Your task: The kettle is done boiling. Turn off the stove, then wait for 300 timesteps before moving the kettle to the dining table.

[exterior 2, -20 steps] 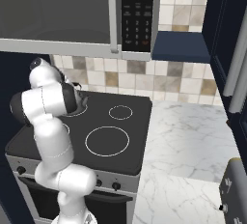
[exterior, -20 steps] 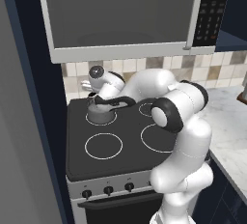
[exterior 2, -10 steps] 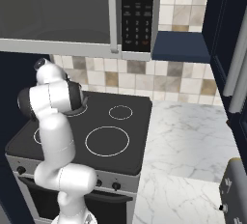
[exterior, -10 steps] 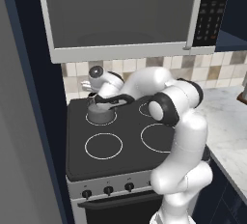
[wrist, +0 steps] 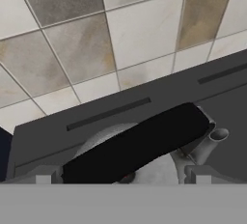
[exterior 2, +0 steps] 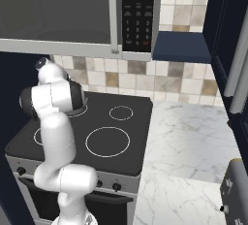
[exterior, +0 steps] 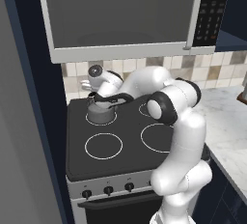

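The kettle point(exterior: 100, 112) sits on the rear left ring of the stove point(exterior: 96, 162), left of centre in the left base view, close under the tiled backsplash point(exterior: 72, 80). In the hand view the kettle point(wrist: 159, 170) lies along the bottom edge, its black arched handle point(wrist: 137, 143) running as a long bar from lower left to upper right of the frame. The short spout point(wrist: 212, 143) juts to the right of the handle's upper end, its open mouth aimed up and right. In the left base view the handle's long axis runs roughly left to right across the kettle's top.

The gripper point(exterior: 99, 95) hangs right over the kettle in the left base view, the white arm folded back from the lower right. Its fingers stand spread wide on either side of the handle's line, holding nothing; in the hand view the gripper point(wrist: 123, 177) shows two grey finger blocks at the lower left and lower right, with the handle between and above them. Whether they touch the kettle cannot be told.

In the right base view the arm hides part of the kettle's ring; the stove point(exterior 2: 140, 122) shows black glass with white rings, and a marble counter point(exterior 2: 189, 156) spreads to its right. A microwave point(exterior: 130, 15) hangs above the cooktop
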